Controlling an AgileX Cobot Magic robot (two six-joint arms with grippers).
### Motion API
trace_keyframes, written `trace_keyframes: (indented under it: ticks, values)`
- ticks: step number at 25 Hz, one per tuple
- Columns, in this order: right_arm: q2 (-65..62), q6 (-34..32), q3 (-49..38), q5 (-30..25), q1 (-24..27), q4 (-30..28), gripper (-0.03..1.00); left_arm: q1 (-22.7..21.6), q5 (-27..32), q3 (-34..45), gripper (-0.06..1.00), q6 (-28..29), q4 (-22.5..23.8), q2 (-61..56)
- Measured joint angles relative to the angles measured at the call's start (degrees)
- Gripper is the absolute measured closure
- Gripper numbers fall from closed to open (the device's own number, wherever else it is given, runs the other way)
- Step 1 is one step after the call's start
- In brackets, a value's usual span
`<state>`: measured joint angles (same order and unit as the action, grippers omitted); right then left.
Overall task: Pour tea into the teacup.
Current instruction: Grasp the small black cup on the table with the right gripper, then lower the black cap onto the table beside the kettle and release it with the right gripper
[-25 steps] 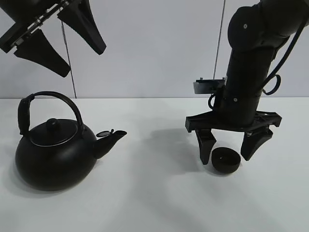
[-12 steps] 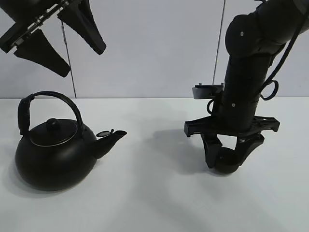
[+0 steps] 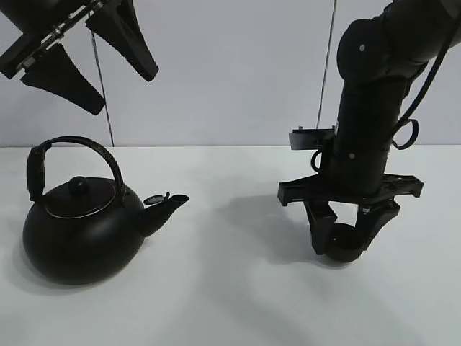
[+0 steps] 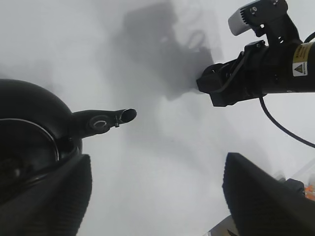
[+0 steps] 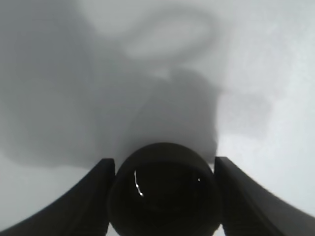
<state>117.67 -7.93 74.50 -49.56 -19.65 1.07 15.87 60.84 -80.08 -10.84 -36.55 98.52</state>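
Observation:
The small black teacup (image 3: 346, 247) sits between the fingers of my right gripper (image 3: 347, 234), which is shut on it, low over the white table at the right. In the right wrist view the teacup (image 5: 164, 194) fills the gap between the two fingers (image 5: 93, 196). The large black kettle (image 3: 75, 223) with arched handle stands on the table at the left, spout pointing right. My left gripper (image 3: 79, 54) is open and empty, high above the kettle. The left wrist view shows the kettle's spout (image 4: 101, 121) and the right arm (image 4: 261, 69).
The white table (image 3: 230, 288) runs across the whole view, with a pale wall behind. The stretch of table between the kettle and the right gripper is bare.
My right gripper, open around the teacup a second ago, has shut on it. The cup has shifted slightly right. The left gripper and kettle have not moved.

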Motion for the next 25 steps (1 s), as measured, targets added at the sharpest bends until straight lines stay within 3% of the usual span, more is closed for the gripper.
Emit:
trace_keyframes:
  ticks: [15,25]
  values:
    - [-10.32,0.00,0.00,-4.46,-0.25,3.85,0.58,0.00,-0.05,0.00,0.41,0.00,0.00,0.00]
    - [-7.25,-3.27,7.06,-3.42,-7.22,4.36,0.58,0.00,-0.05,0.00,0.41,0.00,-0.05,0.00]
